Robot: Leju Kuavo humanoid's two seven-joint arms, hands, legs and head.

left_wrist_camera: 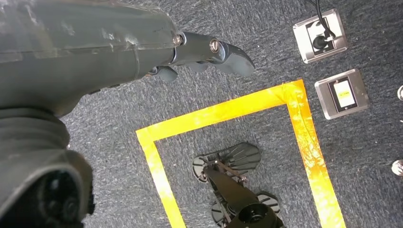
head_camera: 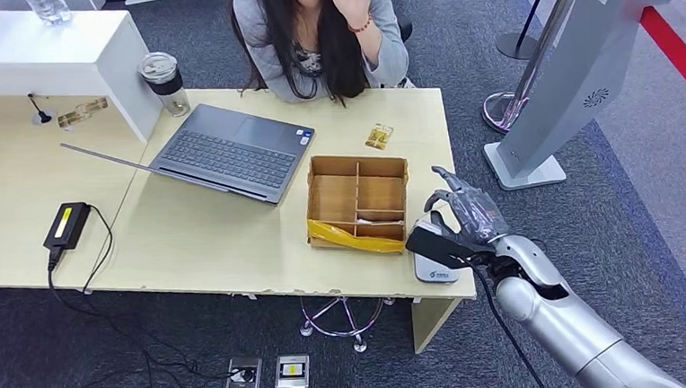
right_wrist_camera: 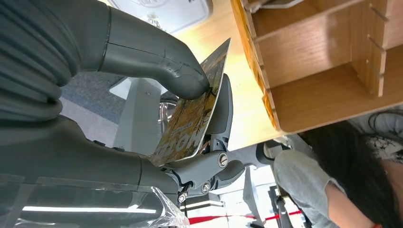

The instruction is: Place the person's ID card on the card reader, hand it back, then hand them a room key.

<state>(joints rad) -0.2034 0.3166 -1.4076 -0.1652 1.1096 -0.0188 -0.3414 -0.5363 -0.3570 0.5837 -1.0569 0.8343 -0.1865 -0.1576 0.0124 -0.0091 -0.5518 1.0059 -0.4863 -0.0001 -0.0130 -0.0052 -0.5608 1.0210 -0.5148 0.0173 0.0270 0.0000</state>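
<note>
My right hand point(head_camera: 467, 215) hovers over the table's front right corner, just above the white card reader point(head_camera: 436, 267). In the right wrist view the thumb point(right_wrist_camera: 157, 61) and fingers pinch a card point(right_wrist_camera: 190, 118) with a yellow-brown picture and white lettering, held on edge beside the wooden box point(right_wrist_camera: 323, 71). A second yellowish card point(head_camera: 378, 136) lies on the table in front of the seated person point(head_camera: 321, 33). My left hand point(left_wrist_camera: 199, 52) hangs over the carpet with nothing in it.
An open wooden divider box point(head_camera: 358, 202) sits left of the reader, with a grey laptop point(head_camera: 229, 151) further left. A lidded cup point(head_camera: 163, 79) and a black adapter point(head_camera: 67, 224) lie at the left. A grey kiosk point(head_camera: 575, 81) stands on the right.
</note>
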